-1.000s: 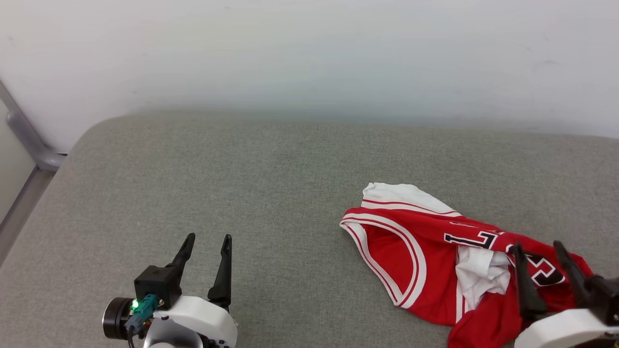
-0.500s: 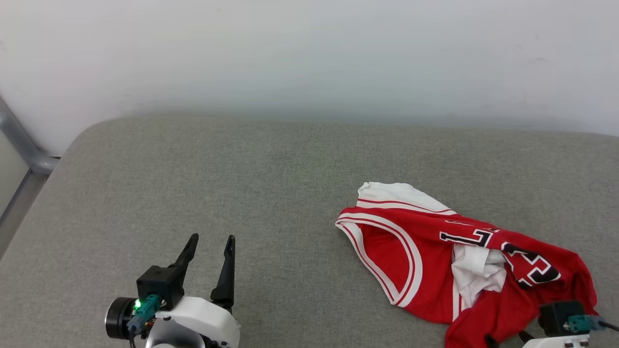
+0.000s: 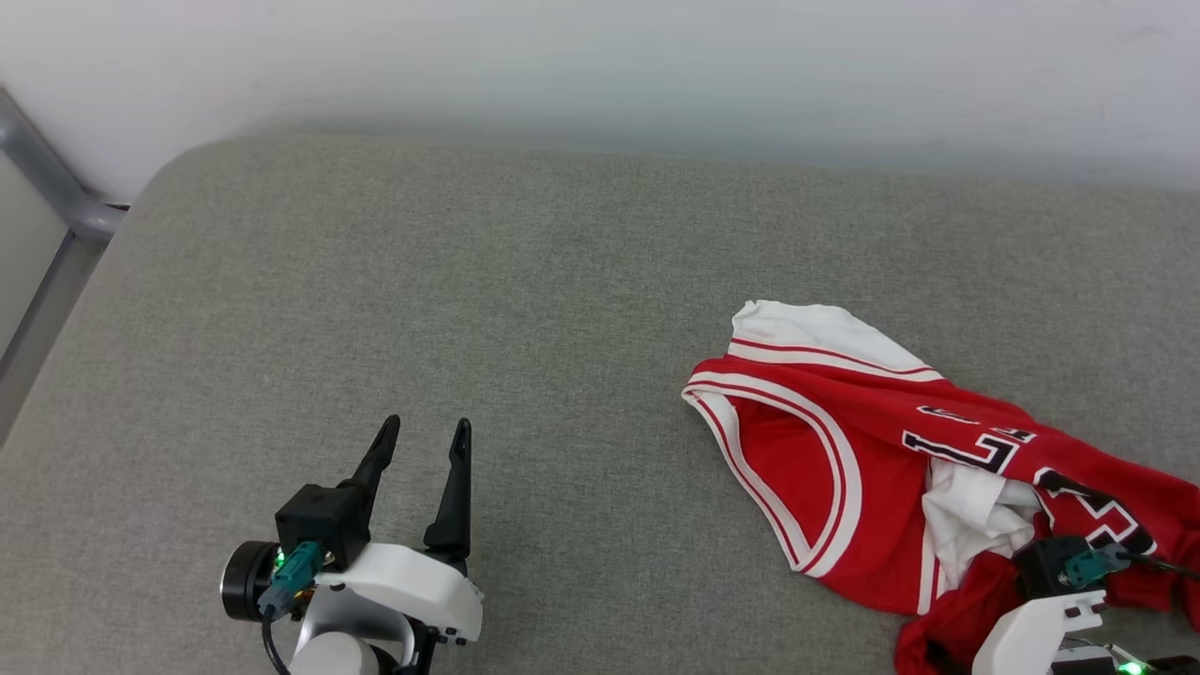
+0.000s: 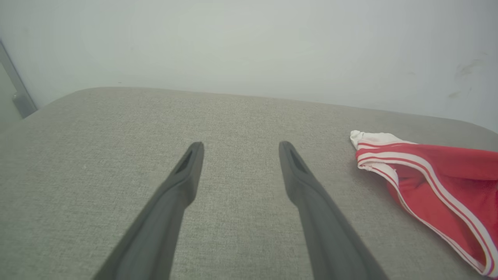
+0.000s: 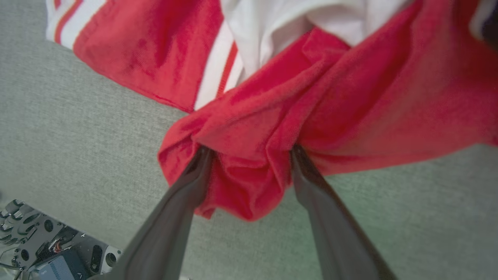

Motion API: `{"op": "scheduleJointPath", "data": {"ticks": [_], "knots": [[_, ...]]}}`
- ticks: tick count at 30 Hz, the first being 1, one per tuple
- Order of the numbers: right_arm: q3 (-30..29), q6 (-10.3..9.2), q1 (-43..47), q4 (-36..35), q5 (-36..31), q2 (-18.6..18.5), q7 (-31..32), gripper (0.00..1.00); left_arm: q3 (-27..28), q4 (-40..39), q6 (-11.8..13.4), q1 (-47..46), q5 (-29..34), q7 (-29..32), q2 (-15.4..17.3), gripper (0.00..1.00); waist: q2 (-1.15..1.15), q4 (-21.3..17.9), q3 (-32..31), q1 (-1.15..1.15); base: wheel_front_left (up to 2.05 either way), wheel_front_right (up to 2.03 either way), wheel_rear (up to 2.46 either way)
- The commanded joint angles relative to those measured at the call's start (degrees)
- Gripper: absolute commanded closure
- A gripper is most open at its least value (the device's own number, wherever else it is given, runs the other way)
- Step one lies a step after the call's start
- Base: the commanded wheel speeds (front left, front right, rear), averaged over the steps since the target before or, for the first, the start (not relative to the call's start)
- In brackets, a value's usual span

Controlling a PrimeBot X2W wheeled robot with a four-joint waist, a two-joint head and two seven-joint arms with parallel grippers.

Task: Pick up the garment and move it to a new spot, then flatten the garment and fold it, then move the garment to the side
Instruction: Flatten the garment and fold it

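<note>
The step in hand looks like another grip on the cloth. The large red jersey-style garment with white sleeves and red-white striped trim [image 3: 844,450] lies crumpled on the right side of the wide grey woven-fabric cushion [image 3: 469,281], with its near edge towards the robot. Black white-outlined lettering shows on a twisted upper fold, and a white sleeve is bunched in the middle.

The right gripper with two long dark fingers [image 5: 247,151] is down at that near red edge. Its fingers stand wide apart, one on either side of a gathered lump of red cloth, with the tips tucked under folds. It has not clamped down again yet.

To do this well, the fingers should probably close fully on the lump so that several layers are caught, not a single thin edge that could slip out. The lift should then go straight up until the whole shirt hangs free of the cushion before it is carried sideways. If it is dragged, the cloth is likely to roll into a tighter knot and be harder to flatten.

The left gripper, the same dark two-fingered kind [image 3: 425,427], hovers over bare cushion at the lower left. It is spread open, holds nothing, and is well apart from the garment.

A plain white wall [image 3: 600,56] runs behind the cushion, and a grey metal rail [image 3: 56,178] stands at the far left corner. The open stretch of cushion between the two grippers seems the natural new spot, and nothing lies in the way of it
</note>
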Motion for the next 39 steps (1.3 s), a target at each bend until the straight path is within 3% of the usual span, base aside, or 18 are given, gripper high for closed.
{"op": "scheduleJointPath", "data": {"ticks": [1, 2, 12, 18, 24, 28, 38, 39], "knots": [[0.7, -0.02, 1.3, 2.7, 0.7, 0.4, 1.8, 0.71, 0.0, 0.3, -0.4, -1.1, -0.1, -0.4, -0.1, 0.00, 0.00, 0.5, 0.6, 0.00, 0.00, 0.00, 0.00], [0.6, -0.02, 1.7, 3.3, 1.3, 0.4, 2.5, 1.00, 0.0, 0.5, -0.3, -1.1, -0.1, -0.5, -0.2, 0.00, 0.00, 0.6, 0.6, 0.00, 0.00, 0.00, 0.00], [-8.5, -0.05, -3.6, -7.6, -1.3, -3.4, 0.4, 1.00, 0.6, 1.7, -0.3, -0.9, 0.0, -1.1, -0.4, 0.00, 0.00, -1.5, -0.8, 0.00, 0.00, 0.00, 0.00], [-13.6, -0.03, -12.6, -8.7, -2.7, -8.0, 0.3, 1.00, 0.7, 1.2, -0.4, -2.0, 0.2, -1.2, -0.5, 0.00, 0.00, -2.1, 0.0, 0.00, 0.00, 0.00, 0.00], [-14.2, -0.04, -24.5, -4.4, -2.5, -11.5, -1.0, 1.00, 0.6, 0.2, -1.0, -4.5, 0.9, -1.3, -1.2, 0.00, 0.00, -0.5, 4.8, 0.00, 0.00, 0.00, 0.00], [-11.3, -0.03, -32.5, -0.9, -2.5, -13.0, -2.3, 1.00, 0.9, -0.3, -1.8, -6.7, 1.4, -1.4, -1.9, 0.00, 0.00, 1.0, 8.7, 0.00, 0.00, 0.00, 0.00], [-5.6, -0.04, -41.2, 14.4, -2.6, -11.4, -8.9, 1.00, 3.0, -0.3, -3.7, -9.2, 3.3, -1.4, -4.0, 0.00, 0.00, 3.1, 13.6, 0.00, 0.00, 0.00, 0.00], [-5.8, -0.04, -41.2, 16.1, -2.3, -11.1, -10.1, 0.64, 3.3, -0.1, -4.0, -9.2, 3.4, -1.4, -4.2, 0.00, 0.00, 3.1, 13.7, 0.00, 0.00, 0.00, 0.00]]}}
